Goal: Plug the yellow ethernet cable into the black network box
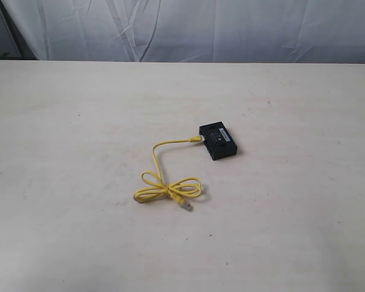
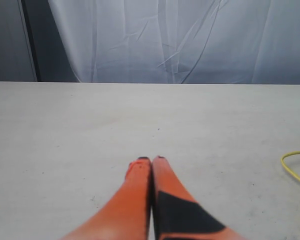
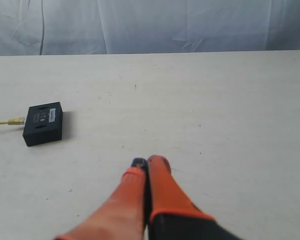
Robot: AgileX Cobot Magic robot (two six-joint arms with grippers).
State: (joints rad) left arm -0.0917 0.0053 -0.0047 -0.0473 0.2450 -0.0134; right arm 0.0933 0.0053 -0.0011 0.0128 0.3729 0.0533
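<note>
The black network box [image 1: 219,142] lies flat near the middle of the table, a pale label on top. The yellow ethernet cable [image 1: 162,171] runs from a plug [image 1: 196,139] touching the box's left side down to a bundled loop [image 1: 168,189], ending in a free plug [image 1: 186,206]. The right wrist view shows the box [image 3: 43,123] with the plug [image 3: 16,121] against its side. A bend of the cable [image 2: 294,167] shows in the left wrist view. My left gripper [image 2: 150,161] and right gripper [image 3: 147,162] are shut with nothing between the fingers, both far from the box and out of the exterior view.
The pale table [image 1: 79,231] stretches wide on all sides of the box and cable. A wrinkled white curtain [image 1: 188,27] hangs behind the far edge.
</note>
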